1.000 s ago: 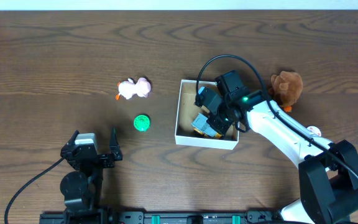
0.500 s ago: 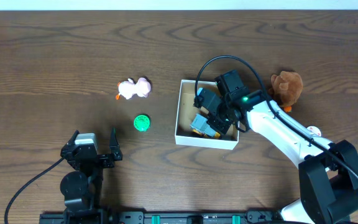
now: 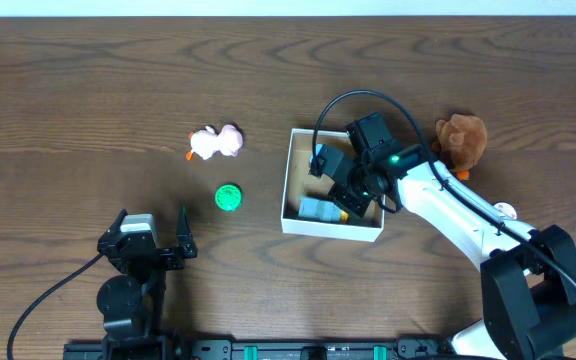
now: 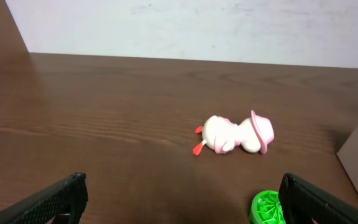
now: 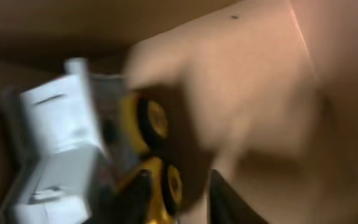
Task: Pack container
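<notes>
With the yellow-wheeled toy truck (image 3: 318, 209) lying inside the white-walled container (image 3: 330, 229) on the bench (image 3: 88, 100), the right pincer (image 3: 346, 198), its spread unreadable through blur, should rise straight clear of the walls, while the left pincer (image 4: 182, 199) hangs wide apart.

Blurry close-up: truck (image 5: 73, 137), pale blue body and yellow wheels, lies on the brown box (image 5: 260, 74) floor. Claw (image 5: 180, 200) tips apart at bottom edge.
</notes>
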Controlling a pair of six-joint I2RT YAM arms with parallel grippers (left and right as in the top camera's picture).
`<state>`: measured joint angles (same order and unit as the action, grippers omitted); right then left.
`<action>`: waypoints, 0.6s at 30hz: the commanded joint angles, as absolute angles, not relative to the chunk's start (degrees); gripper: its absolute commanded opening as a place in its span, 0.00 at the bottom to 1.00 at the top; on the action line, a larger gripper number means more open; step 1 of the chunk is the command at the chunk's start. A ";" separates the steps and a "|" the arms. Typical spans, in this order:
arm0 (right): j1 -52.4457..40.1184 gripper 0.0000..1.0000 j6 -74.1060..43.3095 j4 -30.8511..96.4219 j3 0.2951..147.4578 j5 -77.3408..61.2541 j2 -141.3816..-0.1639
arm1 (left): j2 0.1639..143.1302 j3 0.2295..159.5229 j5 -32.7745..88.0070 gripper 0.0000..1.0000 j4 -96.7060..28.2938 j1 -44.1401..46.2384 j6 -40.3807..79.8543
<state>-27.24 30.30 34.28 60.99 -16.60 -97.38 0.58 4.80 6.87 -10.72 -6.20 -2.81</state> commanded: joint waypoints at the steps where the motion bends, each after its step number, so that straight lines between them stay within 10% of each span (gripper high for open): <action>1: -27.83 0.44 30.50 33.80 61.87 -14.11 -97.71 | 0.23 3.97 6.83 0.98 -12.73 -5.98 -2.55; 18: -27.81 0.52 13.98 33.28 73.67 1.45 -95.90 | 0.23 3.97 6.81 0.98 -12.73 -5.98 -2.55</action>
